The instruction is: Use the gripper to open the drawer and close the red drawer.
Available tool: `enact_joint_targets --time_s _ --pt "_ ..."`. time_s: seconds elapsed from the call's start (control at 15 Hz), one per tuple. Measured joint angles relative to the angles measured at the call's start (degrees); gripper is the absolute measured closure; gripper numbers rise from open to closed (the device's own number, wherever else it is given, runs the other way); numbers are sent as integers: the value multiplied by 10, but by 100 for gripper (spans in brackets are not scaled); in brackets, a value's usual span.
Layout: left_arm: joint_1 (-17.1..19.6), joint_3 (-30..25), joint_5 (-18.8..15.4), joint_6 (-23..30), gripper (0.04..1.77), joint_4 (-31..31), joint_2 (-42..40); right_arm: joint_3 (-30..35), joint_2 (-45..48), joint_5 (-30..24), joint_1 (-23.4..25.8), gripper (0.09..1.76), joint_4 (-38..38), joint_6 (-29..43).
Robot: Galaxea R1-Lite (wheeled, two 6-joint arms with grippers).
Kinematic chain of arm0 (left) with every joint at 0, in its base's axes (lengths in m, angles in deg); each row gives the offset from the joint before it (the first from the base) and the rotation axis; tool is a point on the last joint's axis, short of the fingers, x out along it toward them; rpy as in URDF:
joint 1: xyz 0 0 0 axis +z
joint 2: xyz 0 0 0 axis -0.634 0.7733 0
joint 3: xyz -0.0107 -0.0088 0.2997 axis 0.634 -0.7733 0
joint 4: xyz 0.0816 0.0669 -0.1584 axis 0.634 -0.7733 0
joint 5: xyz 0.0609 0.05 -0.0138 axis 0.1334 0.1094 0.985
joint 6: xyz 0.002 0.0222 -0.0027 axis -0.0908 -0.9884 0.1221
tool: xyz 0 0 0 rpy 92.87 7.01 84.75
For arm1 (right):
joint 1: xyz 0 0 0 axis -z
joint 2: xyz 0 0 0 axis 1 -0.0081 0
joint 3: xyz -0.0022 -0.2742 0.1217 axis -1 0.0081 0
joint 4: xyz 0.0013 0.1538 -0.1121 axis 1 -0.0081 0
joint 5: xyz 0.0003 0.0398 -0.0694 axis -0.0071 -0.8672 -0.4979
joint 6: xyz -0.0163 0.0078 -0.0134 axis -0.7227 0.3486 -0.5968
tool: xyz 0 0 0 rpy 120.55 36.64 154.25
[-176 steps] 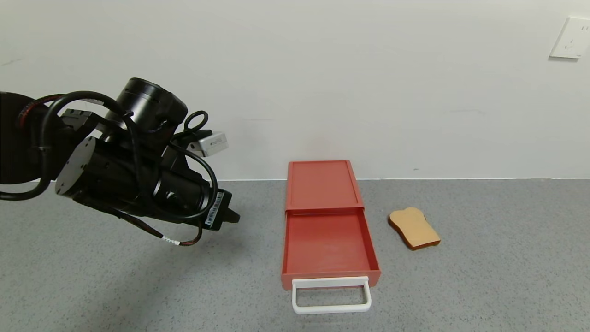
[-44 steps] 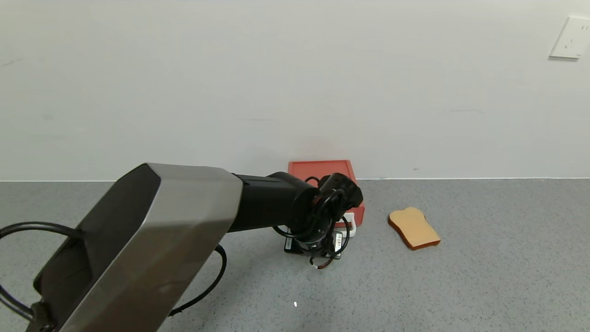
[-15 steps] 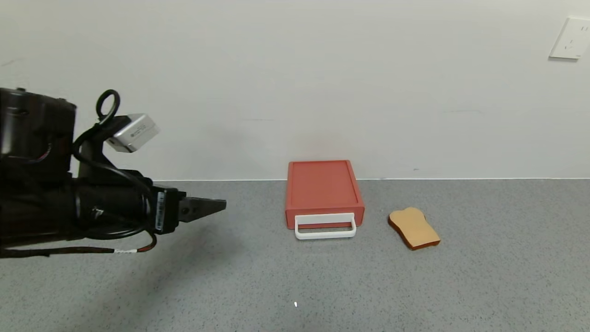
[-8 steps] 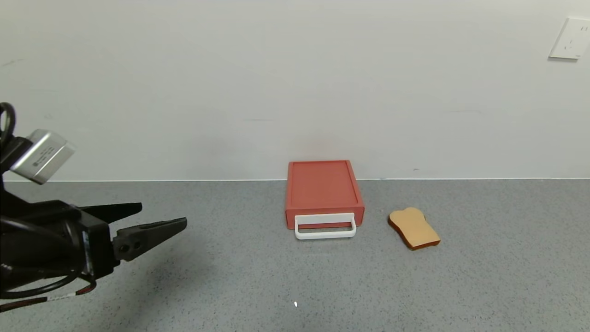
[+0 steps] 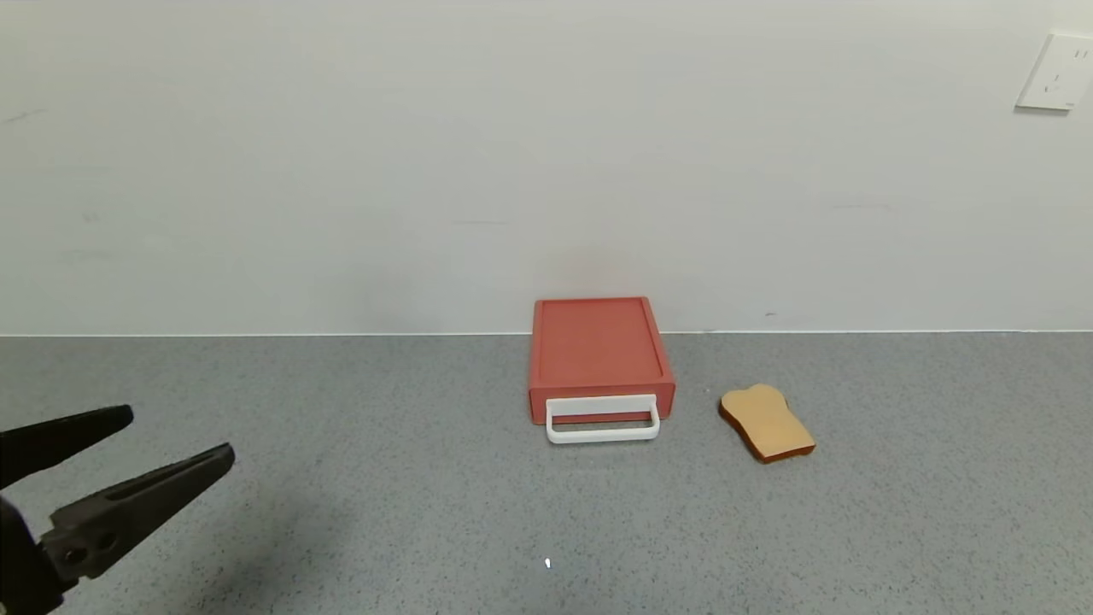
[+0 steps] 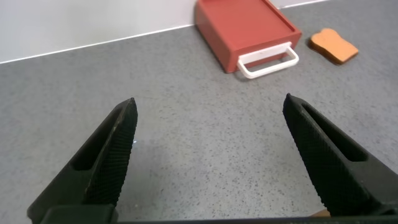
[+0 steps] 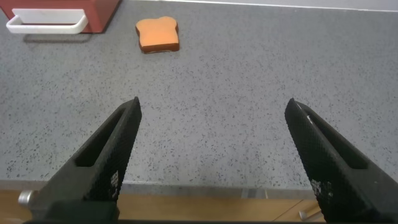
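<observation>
The drawer (image 5: 600, 359) sits shut against the wall, toast slice (image 5: 767, 423) beside it, so I judge the task done and would just ease my left gripper (image 5: 145, 453), fingers apart and empty, clear of its white handle (image 5: 602, 420), right gripper (image 7: 211, 155) parked, also spread.

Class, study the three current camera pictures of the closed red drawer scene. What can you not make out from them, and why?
- Inside of the drawer: hidden by its own closed top, every view.
- Left gripper: body and arm cut off by the head view's edge.
- Right gripper: absent from the head view; its wrist view shows only open fingers.
- Wall plate: too small to read.
- Toast slice: underside hidden.
</observation>
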Motion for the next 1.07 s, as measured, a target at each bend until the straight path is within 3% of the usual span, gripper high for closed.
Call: enact_joint_targets --time_s 0.33,0.53,0.8,1.07 --pt "49 -41 10 -1 11 -12 -111 0 0 0 0 15 1 0" --pt "63 -60 21 -5 11 -58 -196 0 0 0 0 15 1 0" --pt "27 -68 23 -10 11 -128 -307 0 0 0 0 15 1 0" --pt "23 -94 25 -14 11 -123 -371 0 0 0 0 15 0 0"
